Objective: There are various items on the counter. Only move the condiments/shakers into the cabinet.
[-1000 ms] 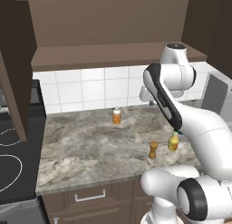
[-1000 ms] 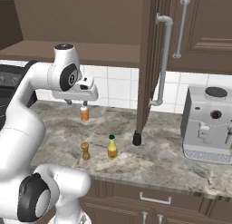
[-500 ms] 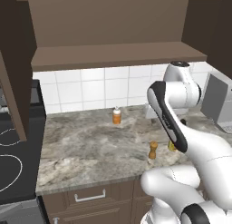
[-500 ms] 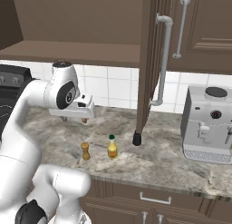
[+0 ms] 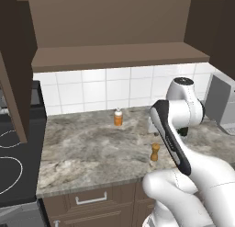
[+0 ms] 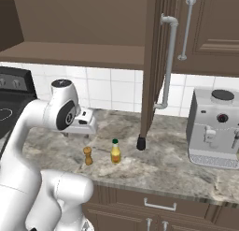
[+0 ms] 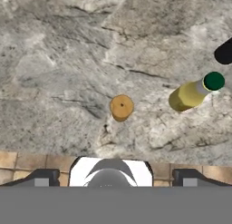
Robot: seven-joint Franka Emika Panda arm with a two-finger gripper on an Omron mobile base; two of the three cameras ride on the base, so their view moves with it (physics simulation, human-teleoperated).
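Tool (image 7: 113,174) hovers above wooden shaker (image 7: 121,107), fingers spread.

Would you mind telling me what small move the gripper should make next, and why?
Probably lower the gripper straight down onto the wooden shaker. In the hand view it lies centred just ahead of the wide-apart fingertips, empty so far, with the yellow bottle off to one side.
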